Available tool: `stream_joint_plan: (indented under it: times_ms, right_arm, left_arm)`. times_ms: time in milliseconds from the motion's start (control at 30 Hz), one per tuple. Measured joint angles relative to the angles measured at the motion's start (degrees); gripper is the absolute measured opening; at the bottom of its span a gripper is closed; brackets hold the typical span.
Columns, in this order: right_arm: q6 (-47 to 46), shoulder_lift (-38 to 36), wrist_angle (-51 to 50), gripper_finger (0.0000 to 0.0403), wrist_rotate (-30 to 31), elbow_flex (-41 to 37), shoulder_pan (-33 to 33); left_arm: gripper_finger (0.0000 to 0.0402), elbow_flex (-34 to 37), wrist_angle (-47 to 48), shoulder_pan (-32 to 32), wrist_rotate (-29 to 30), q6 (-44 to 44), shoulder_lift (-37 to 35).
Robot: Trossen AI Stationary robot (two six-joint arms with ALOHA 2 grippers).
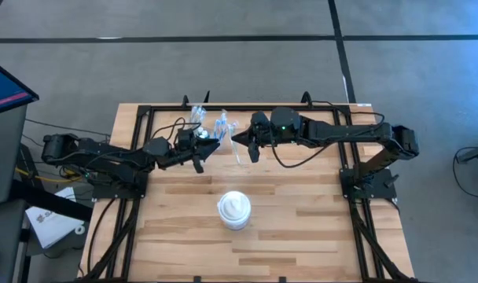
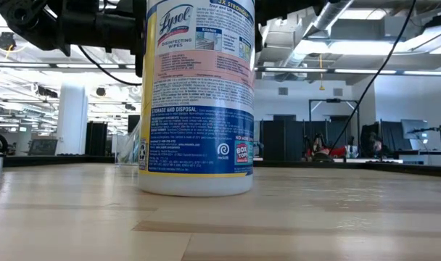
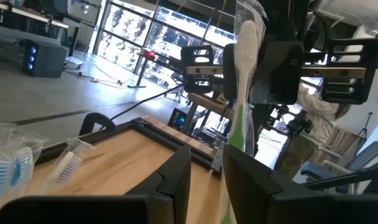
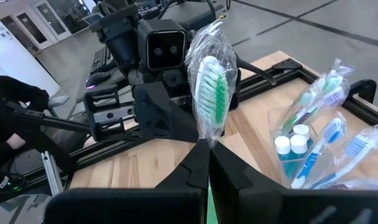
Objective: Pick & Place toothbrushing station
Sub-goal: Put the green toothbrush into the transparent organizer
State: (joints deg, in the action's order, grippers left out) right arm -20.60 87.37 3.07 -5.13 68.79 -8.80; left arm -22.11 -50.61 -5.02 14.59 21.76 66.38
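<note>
A green toothbrush (image 4: 212, 87) in a clear wrapper stands upright in the air between my two grippers, over the far middle of the table. My right gripper (image 4: 204, 155) is shut on it. My left gripper (image 3: 207, 177) faces it from the table's left, fingers apart, and the brush's handle (image 3: 234, 140) runs down between them. Two clear cups (image 1: 198, 115) (image 1: 223, 124) stand on the table just beyond the grippers. One cup (image 4: 301, 155) holds wrapped blue and green toothbrushes and white-capped tubes. My right gripper pinches the toothbrush's handle (image 4: 206, 140) just below the bristle head, through the wrapper, between its two shut fingers. The fingers come about level from the table's right. The brush stands upright, head up, clear of the table. My left gripper has the handle close along one finger (image 3: 251, 180); whether it touches I cannot tell.
A white Lysol wipes canister (image 1: 234, 210) stands in the middle of the table, filling the low view (image 2: 199, 94). A black metal frame (image 1: 247, 108) runs along the table's far edge and sides. Bare wood lies near the front edge.
</note>
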Motion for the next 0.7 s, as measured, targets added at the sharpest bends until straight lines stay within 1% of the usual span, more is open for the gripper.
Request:
stream_joint_plan:
  times_ms: [200,367,433,500,700]
  right_arm:
    - [0.0,0.0,0.0,0.0,0.0,0.0,0.0]
    - [0.1,0.1,-0.1,0.0,0.0,0.0,0.0]
    - [0.2,0.1,-0.3,0.0,0.0,0.0,0.0]
    - [0.2,0.1,-0.6,0.0,0.0,0.0,0.0]
    - [0.0,0.1,-0.9,0.0,0.0,0.0,0.0]
  left_arm:
    - [0.009,-0.5,-0.8,0.0,-0.7,0.2,0.6]
    - [0.0094,-4.4,-1.1,0.0,-3.0,-0.8,4.5]
    - [0.0103,-5.4,-0.9,-0.1,-3.0,-2.3,6.6]
    - [0.0114,-6.0,-0.7,-0.9,-3.1,-2.0,7.8]
    - [0.0149,-7.5,-1.1,-1.8,-5.2,-1.4,8.3]
